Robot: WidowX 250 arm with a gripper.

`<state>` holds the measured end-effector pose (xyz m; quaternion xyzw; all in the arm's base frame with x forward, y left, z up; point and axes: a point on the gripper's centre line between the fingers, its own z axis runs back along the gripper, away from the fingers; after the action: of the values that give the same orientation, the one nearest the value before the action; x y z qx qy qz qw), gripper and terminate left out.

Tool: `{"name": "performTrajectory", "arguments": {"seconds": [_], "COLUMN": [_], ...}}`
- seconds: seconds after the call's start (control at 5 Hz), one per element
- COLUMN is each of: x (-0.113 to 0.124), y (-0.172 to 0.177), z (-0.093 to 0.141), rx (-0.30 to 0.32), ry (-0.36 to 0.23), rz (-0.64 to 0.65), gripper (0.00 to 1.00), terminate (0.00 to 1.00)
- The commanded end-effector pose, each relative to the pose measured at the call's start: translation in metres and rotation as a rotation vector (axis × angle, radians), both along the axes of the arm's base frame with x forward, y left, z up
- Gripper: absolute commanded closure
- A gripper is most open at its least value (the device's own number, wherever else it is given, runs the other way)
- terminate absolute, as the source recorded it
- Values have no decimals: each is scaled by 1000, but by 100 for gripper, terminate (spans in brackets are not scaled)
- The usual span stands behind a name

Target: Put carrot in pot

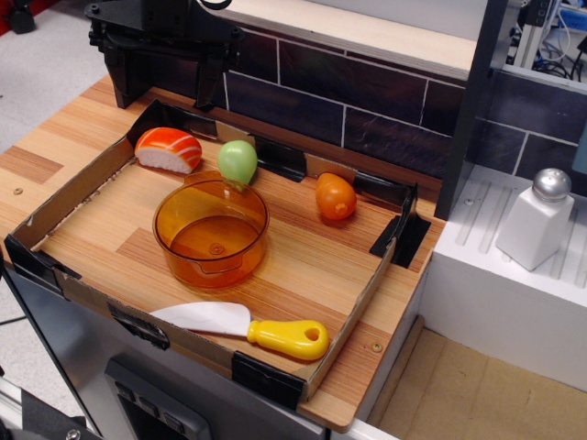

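Pot [211, 229] empty, carrot [335, 196] apart on counter [303, 266], gripper [165, 41] open and empty

Toy kitchen in a lab, dark tile backsplash [367, 101], wooden counter [303, 266], salt shaker [537, 220], cables [559, 37] behind

Bright even light, soft shadows, glare on pot [210, 229]; slightly soft focus

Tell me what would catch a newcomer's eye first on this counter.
The see-through amber pot stands out first, sitting empty in the middle of the low cardboard-walled area on the wooden counter. Next come the bright toys around it: the orange carrot to its right near the back wall, the striped sushi piece and pale green round toy behind it, and the yellow-handled toy knife at the front edge.
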<state>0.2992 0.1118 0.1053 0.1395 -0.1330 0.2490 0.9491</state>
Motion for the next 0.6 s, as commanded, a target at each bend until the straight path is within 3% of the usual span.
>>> {"name": "performTrajectory", "arguments": {"seconds": [0.0,0.2,0.4], "x": [0,4,15], "y": [0,-19,-47], "z": [0,-10,-20], "rx": [0,-18,-72], "ry": [0,-51,-17], "rz": [0,65,80], "gripper": [0,0,0], "terminate": [0,0,0]}}
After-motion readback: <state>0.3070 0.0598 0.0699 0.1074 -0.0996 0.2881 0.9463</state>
